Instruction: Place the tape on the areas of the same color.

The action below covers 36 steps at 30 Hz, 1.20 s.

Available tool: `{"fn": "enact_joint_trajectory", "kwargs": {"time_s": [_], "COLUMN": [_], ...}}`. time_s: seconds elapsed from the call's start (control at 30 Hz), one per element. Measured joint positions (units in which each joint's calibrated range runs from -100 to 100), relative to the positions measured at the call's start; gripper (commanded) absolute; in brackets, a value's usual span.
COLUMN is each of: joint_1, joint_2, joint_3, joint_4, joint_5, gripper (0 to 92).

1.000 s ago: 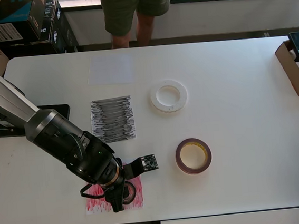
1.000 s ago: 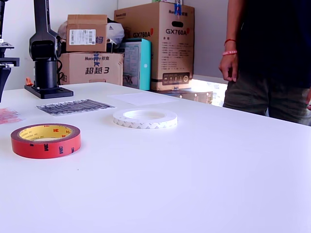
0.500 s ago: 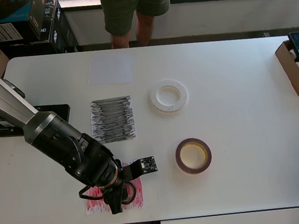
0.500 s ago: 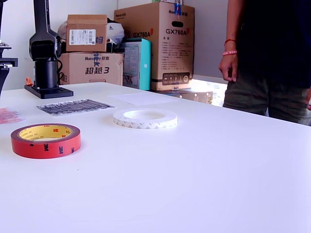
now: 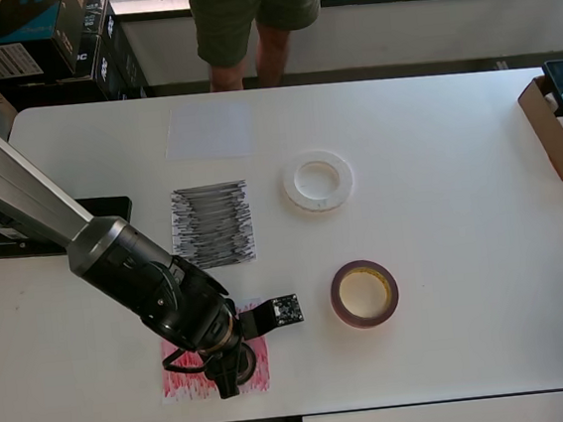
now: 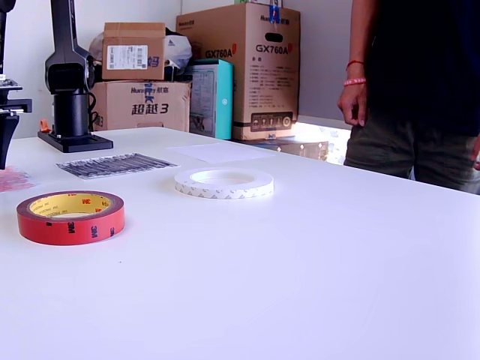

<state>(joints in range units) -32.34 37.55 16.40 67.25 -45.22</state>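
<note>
The small black tape roll (image 5: 241, 366) lies on the red scribbled patch (image 5: 183, 378) near the table's front edge, mostly covered by my gripper (image 5: 226, 374). The gripper points down onto the roll; the jaws are open. Only the gripper's edge (image 6: 4, 127) shows at the exterior view's left. The dark-red roll with a yellowish core (image 5: 364, 294) (image 6: 70, 217) lies to the overhead view's right of the red patch. The white roll (image 5: 317, 180) (image 6: 224, 182) lies beside the black scribbled patch (image 5: 212, 225) (image 6: 115, 165). The plain white sheet (image 5: 209, 130) (image 6: 219, 152) is bare.
A person (image 5: 255, 19) (image 6: 412, 82) stands at the table's far edge. A cardboard box (image 5: 556, 130) sits at the overhead view's right edge. The arm's base (image 6: 72, 90) and several cartons (image 6: 240, 67) stand at the exterior view's back left.
My gripper has come down slightly over the red patch and still covers most of the black roll. The other rolls have not moved.
</note>
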Motion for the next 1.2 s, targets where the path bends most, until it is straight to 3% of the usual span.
{"fn": "enact_joint_trajectory", "kwargs": {"time_s": [0.77, 0.87, 1.1, 1.13, 1.2], "joint_1": [-0.09, -0.09, -0.09, -0.09, -0.09], "joint_2": [2.45, 2.45, 2.45, 2.45, 2.45], "joint_3": [0.01, 0.01, 0.01, 0.01, 0.01], "joint_4": [0.03, 0.03, 0.03, 0.03, 0.03], "joint_5": [0.00, 0.00, 0.94, 1.32, 1.69], "gripper": [59.3, 47.4, 3.2, 0.0, 1.9]}}
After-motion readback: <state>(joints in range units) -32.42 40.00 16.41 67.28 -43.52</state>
